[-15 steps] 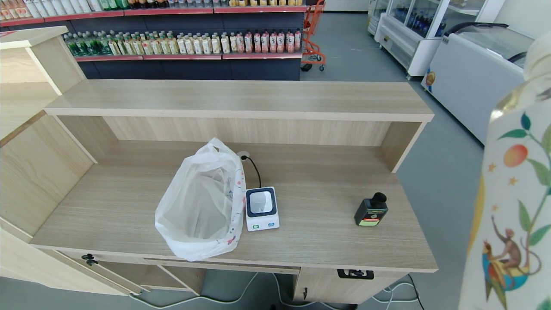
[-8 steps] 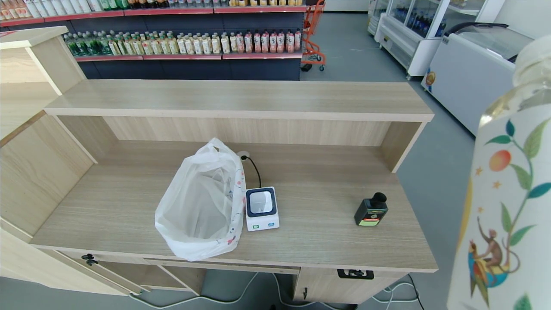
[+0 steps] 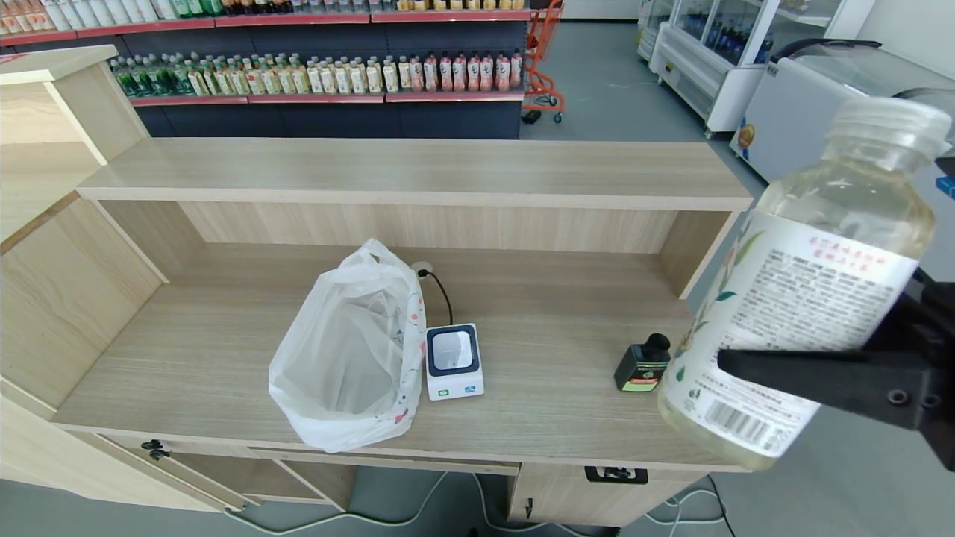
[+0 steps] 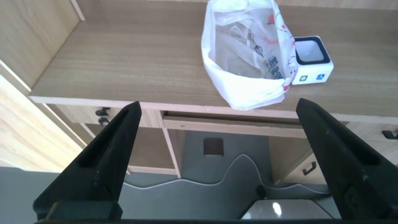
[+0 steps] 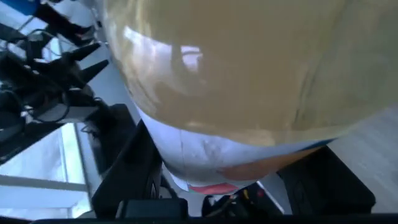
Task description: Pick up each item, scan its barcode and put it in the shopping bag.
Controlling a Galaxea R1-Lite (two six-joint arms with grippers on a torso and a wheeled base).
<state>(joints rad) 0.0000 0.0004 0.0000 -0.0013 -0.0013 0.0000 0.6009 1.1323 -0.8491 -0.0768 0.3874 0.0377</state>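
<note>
My right gripper (image 5: 229,182) is shut on a clear bottle (image 3: 809,283) of pale liquid, held high and tilted off the counter's right end, close to the head camera. The bottle's white label shows print and a barcode (image 3: 739,424); one black finger (image 3: 821,382) crosses it. On the wooden counter (image 3: 552,418) a white shopping bag (image 3: 351,350) stands open, and a white scanner (image 3: 453,360) sits against its right side. A small dark bottle (image 3: 643,363) stands further right. My left gripper (image 4: 219,107) hangs open with nothing in it, above and in front of the counter's front edge near the shopping bag (image 4: 249,56).
A raised ledge (image 3: 418,171) runs along the counter's back, with wooden side walls at both ends. The scanner's black cable (image 3: 440,291) goes to a hole in the counter behind the bag. Shop shelves of drinks and chest freezers stand beyond.
The held bottle has swung left into the head view and turned, so its printed, barcoded side now faces the camera instead of the flowered side. Things on the counter have not moved.
</note>
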